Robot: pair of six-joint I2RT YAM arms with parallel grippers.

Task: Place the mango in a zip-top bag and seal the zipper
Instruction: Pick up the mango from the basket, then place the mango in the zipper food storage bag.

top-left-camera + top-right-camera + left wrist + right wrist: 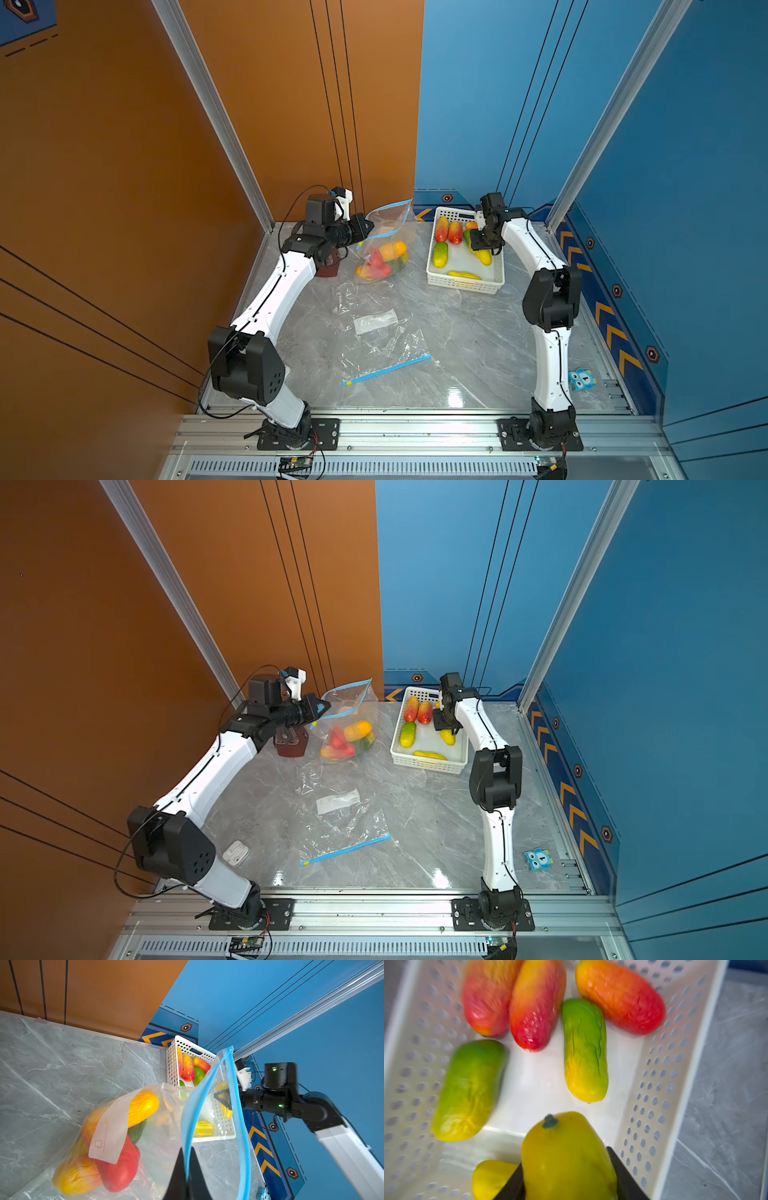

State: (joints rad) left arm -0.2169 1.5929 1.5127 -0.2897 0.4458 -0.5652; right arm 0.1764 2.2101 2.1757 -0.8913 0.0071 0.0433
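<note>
My left gripper [368, 230] [324, 707] [187, 1159] is shut on the blue zipper rim [191, 1118] of a clear zip-top bag [390, 232] [351, 706], holding its mouth open above the table. Several mangoes [382, 259] [116, 1159] lie inside the bag. My right gripper [482, 249] [446, 731] [564, 1157] is down in the white basket [465, 284] [675, 1064]. Its jaws press both sides of a yellow mango [566, 1147] [484, 256]. Several more mangoes [583, 1049] lie in the basket.
A second clear zip-top bag [382, 349] [345, 833] lies flat mid-table, its blue zipper toward the front. A brown stand [328, 268] sits below my left wrist. A blue owl toy [582, 380] lies front right, and a white object [236, 852] by the left arm's elbow.
</note>
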